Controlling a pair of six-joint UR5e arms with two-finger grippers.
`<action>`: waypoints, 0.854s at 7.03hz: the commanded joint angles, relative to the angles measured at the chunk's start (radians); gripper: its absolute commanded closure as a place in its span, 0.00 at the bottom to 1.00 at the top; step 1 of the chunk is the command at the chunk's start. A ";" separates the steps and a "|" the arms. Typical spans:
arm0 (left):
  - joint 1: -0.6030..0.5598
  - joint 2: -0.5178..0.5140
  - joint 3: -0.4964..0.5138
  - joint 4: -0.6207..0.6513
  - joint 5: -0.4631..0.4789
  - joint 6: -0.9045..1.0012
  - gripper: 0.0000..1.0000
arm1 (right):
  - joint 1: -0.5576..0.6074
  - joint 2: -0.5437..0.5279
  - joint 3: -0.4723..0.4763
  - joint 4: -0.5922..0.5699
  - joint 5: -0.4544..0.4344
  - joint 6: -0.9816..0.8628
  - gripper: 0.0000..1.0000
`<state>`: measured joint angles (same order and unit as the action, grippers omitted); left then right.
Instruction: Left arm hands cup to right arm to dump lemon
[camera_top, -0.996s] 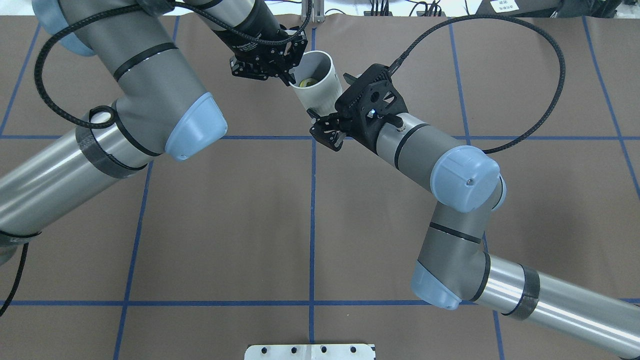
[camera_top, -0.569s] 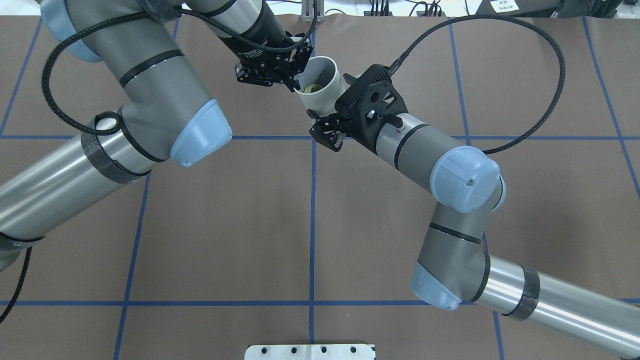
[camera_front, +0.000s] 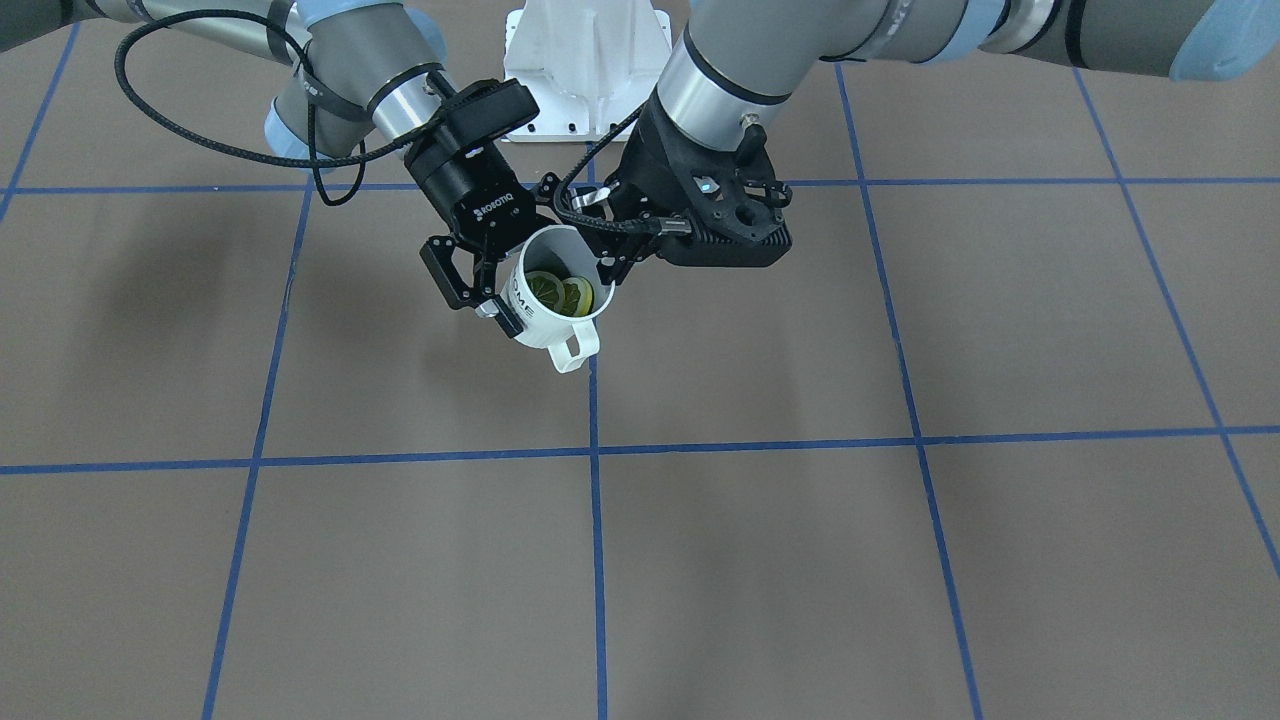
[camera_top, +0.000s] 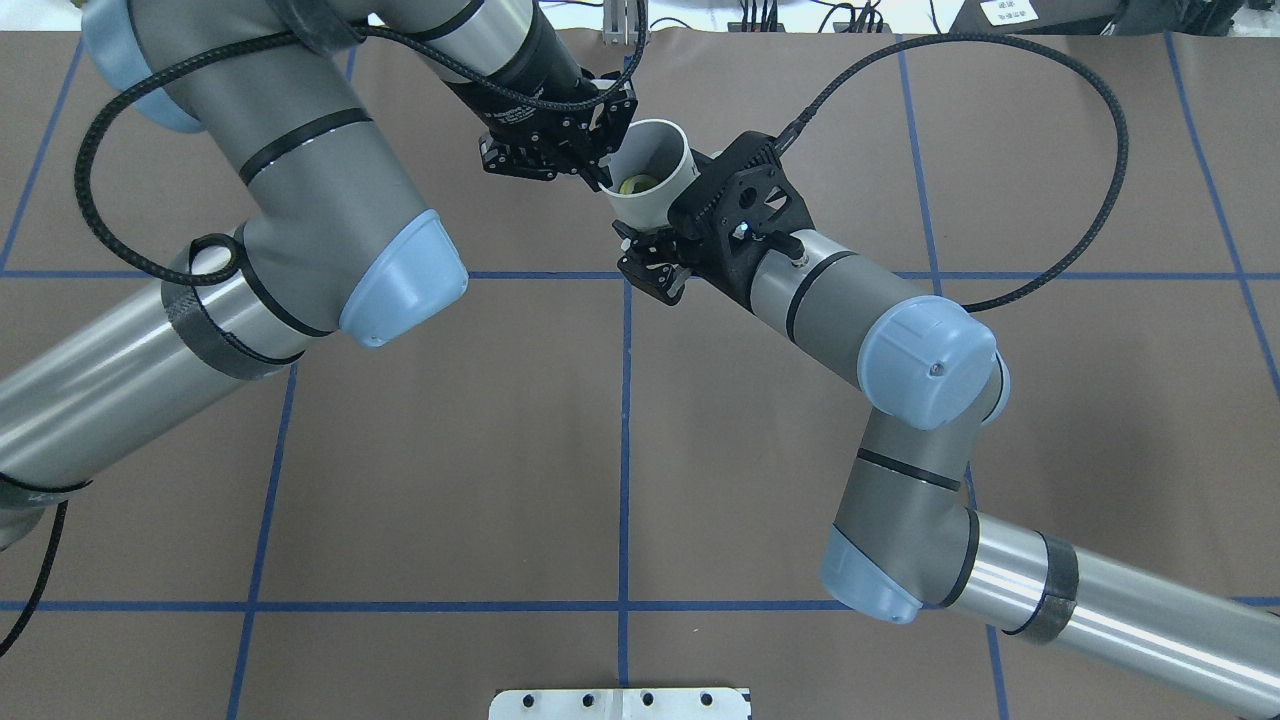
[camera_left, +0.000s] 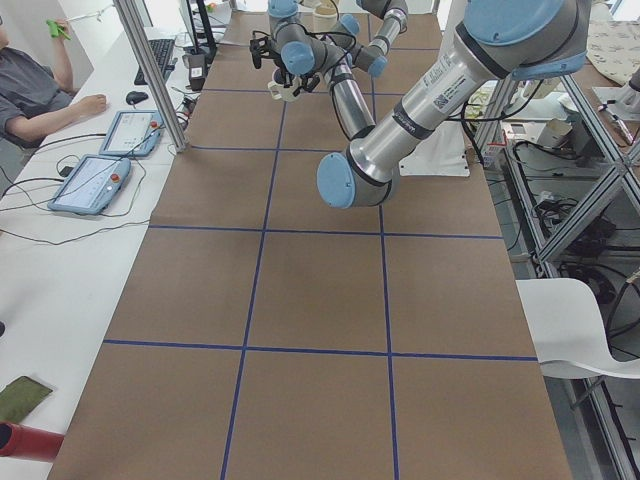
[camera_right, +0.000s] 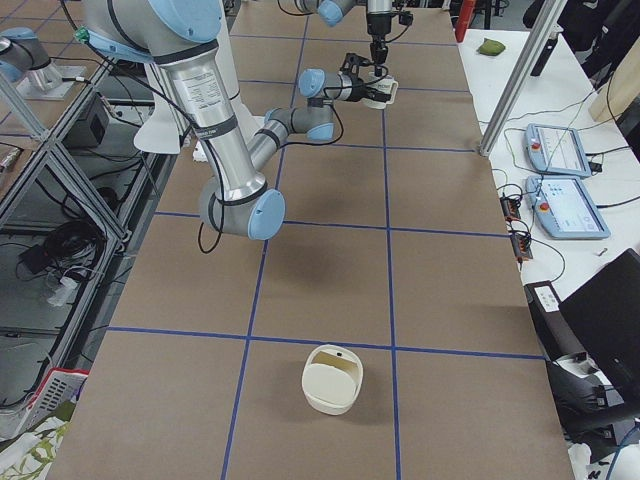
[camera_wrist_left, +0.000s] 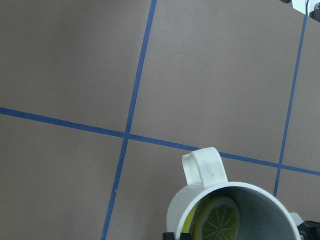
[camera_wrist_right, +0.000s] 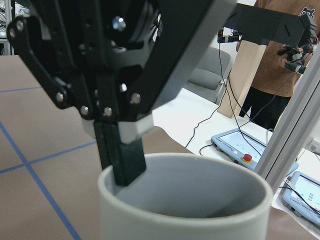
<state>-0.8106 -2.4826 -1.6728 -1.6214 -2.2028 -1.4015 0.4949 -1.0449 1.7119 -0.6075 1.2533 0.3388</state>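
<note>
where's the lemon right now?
Front-facing view, centre-left: the lemon lies inside the cup, which the left gripper pinches by the rim, the right gripper beside it.

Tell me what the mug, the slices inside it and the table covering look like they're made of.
The cup is probably glazed ceramic: it has a smooth white wall with a soft sheen, a thick rim and a moulded loop handle. The lemon slices have a greenish segmented face and a yellow rind. I cannot tell real fruit from plastic. The table covering is a matte brown sheet, perhaps paper, and the blue lines on it look like tape.
</note>
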 joint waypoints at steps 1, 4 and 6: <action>0.005 0.001 -0.002 0.000 0.000 -0.001 1.00 | -0.005 -0.001 0.000 0.002 0.000 -0.001 0.02; 0.007 -0.001 -0.002 0.000 -0.002 -0.001 0.94 | -0.019 -0.001 0.000 0.003 -0.029 0.000 0.33; 0.005 0.007 -0.010 0.000 0.003 0.009 0.00 | -0.019 -0.003 0.000 0.002 -0.029 0.000 0.78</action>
<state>-0.8039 -2.4804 -1.6778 -1.6224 -2.2018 -1.3969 0.4761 -1.0463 1.7119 -0.6048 1.2259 0.3389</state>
